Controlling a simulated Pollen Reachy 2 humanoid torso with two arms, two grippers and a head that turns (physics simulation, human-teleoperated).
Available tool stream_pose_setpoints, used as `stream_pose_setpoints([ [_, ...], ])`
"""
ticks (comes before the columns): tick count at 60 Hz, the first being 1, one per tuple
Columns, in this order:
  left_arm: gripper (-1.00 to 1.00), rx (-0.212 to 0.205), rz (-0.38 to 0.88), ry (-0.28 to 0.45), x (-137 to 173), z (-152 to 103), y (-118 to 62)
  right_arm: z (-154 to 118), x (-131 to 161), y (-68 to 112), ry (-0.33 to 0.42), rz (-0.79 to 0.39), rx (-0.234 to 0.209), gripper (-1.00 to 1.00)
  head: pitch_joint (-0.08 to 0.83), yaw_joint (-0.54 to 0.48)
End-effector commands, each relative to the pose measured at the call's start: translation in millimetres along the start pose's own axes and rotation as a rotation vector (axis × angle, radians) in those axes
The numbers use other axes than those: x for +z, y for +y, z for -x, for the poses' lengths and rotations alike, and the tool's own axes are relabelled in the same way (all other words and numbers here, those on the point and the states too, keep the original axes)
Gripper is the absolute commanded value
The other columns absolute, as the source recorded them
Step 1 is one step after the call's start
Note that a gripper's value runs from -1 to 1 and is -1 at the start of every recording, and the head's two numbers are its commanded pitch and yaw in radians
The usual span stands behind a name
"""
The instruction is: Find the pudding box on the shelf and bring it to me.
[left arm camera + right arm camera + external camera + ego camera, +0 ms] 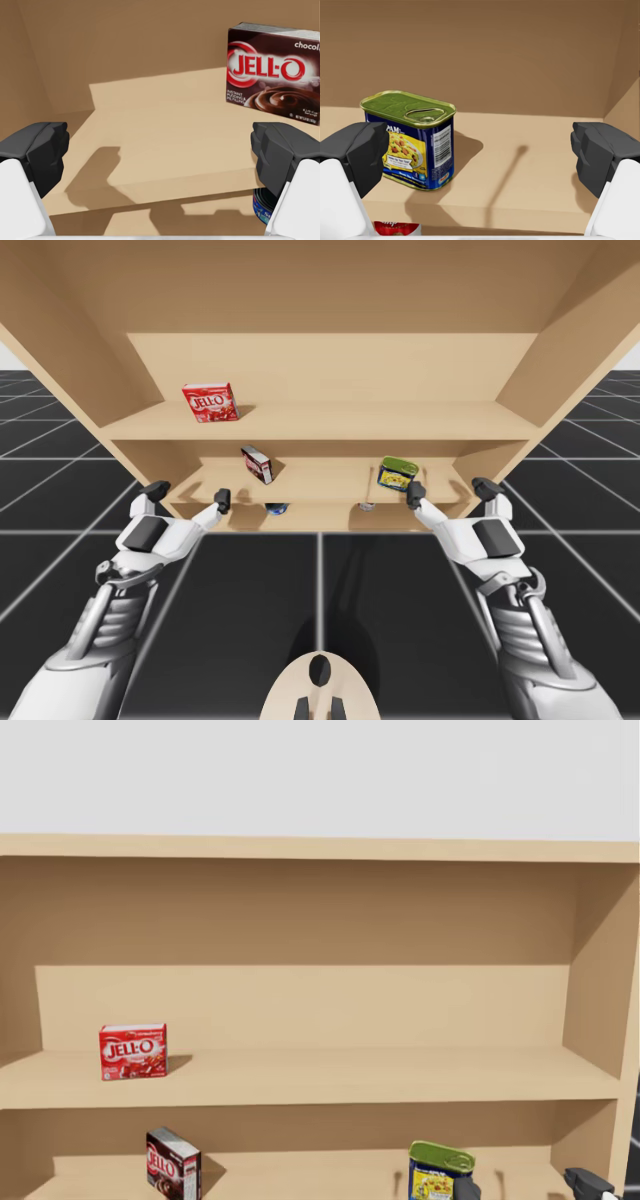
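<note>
The dark brown pudding box [257, 464] [173, 1165] stands upright on the middle shelf. In the left wrist view the pudding box [272, 72] is ahead of my fingers and off to the right. My left gripper [188, 494] [160, 150] is open at the shelf's front edge with nothing between its fingers. My right gripper [451, 490] [480, 150] [528, 1188] is open too, just right of a blue rectangular can with a green lid [396, 474] [410, 140] [440, 1172] on the same shelf.
A red box [210, 402] [132, 1051] sits on the upper shelf board [330, 422] at the left. Below the middle shelf I see a blue can [262, 205] and a red-and-white can [397, 228]. The shelf's side walls [545, 360] close in both sides.
</note>
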Motion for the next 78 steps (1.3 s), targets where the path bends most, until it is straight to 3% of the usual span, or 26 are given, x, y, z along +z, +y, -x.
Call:
stream_pose_setpoints([
  [1, -1.0, -0.003, -0.003, 0.0, 0.1, 1.1, 0.0, 0.8, 2.1, 2.2, -0.02, 0.02, -0.006, -1.0, -0.003, -0.05],
  [7, -1.0, -0.003, -0.004, -0.001, 0.6, 1.3, 0.3, -1.4, 2.9, 1.6, -0.018, 0.008, -0.008, -1.0, 0.015, -0.05],
  [21, -1.0, -0.011, -0.002, 0.0, 1.3, 2.7, -0.9, 0.2, 4.4, 1.2, -0.004, 0.009, -0.004, -1.0, 0.164, -0.01],
  [38, -1.0, -0.02, 0.011, -0.005, 0.9, 3.3, -2.4, 3.4, 5.3, 5.1, 0.001, -0.004, 0.026, -1.0, 0.341, 0.16],
  [46, -1.0, -0.013, 0.022, -0.01, 3.2, 1.2, -6.9, 3.1, 6.3, 5.5, 0.001, -0.006, 0.028, -1.0, 0.371, 0.2],
  [53, -1.0, 0.007, 0.055, -0.022, 10.2, -5.4, -17.9, 2.3, 7.3, 5.4, 0.001, -0.005, 0.025, -1.0, 0.38, 0.2],
  [61, -1.0, 0.078, 0.11, -0.015, 19.9, -17.7, -36.4, 2.3, 8.2, 5.4, 0.005, -0.002, 0.022, -1.0, 0.386, 0.21],
  [78, -1.0, 0.099, 0.111, 0.017, 13.1, -36.1, -99.3, 3.6, 9.0, 4.7, 0.014, 0.006, 0.018, -1.0, 0.388, 0.23],
])
